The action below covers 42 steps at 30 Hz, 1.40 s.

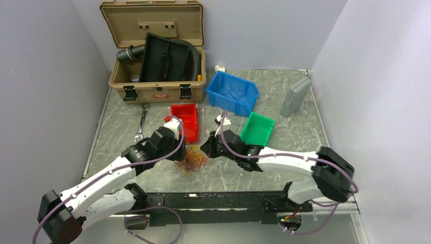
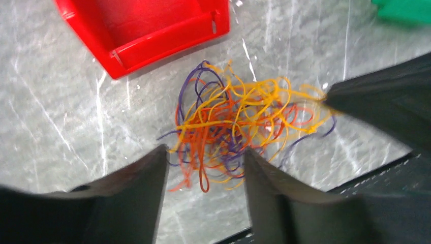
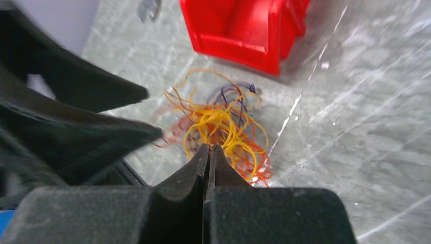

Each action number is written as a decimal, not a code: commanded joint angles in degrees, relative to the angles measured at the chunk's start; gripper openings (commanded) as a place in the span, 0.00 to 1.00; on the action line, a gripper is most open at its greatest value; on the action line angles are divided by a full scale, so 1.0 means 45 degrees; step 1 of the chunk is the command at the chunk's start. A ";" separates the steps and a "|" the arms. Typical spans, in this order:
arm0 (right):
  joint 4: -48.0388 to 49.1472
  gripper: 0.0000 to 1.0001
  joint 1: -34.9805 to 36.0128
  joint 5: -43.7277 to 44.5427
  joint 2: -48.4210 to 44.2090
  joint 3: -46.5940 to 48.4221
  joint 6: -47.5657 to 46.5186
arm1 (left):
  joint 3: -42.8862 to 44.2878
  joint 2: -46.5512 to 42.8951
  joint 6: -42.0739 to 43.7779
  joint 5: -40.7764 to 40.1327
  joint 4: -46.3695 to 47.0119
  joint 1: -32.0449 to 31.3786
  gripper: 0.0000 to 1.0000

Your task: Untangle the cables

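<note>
The cables (image 1: 192, 160) are a small tangle of thin orange, yellow, red and purple strands lying on the marbled table in front of the red bin (image 1: 185, 121). They also show in the left wrist view (image 2: 234, 119) and in the right wrist view (image 3: 223, 124). My left gripper (image 1: 179, 154) is open, its jaws (image 2: 206, 157) straddling the near edge of the tangle. My right gripper (image 1: 206, 151) is shut (image 3: 209, 148) at the tangle's right edge, and yellow strands stretch taut to its tip (image 2: 328, 95).
A blue bin (image 1: 233, 91) and a green bin (image 1: 257, 128) sit to the right behind the tangle. A tan toolbox (image 1: 157, 89) holding a black hose stands at the back. A wrench (image 1: 141, 123) lies left, a grey case (image 1: 295, 95) far right.
</note>
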 commanded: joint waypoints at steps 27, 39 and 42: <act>-0.4596 0.00 -0.0044 0.2128 -0.5202 0.2066 -0.1054 | -0.1242 0.4395 -0.0003 0.4399 0.5749 0.0041 0.74; -0.8245 0.00 -0.0217 0.7857 -0.8442 0.4285 -0.1860 | -0.2032 0.4300 -0.0786 0.2149 0.5298 0.0042 0.00; -0.9049 0.00 -0.0246 0.9755 -0.9246 0.4948 -0.2428 | -0.2283 0.3024 -0.1077 0.1193 0.4449 0.0198 0.00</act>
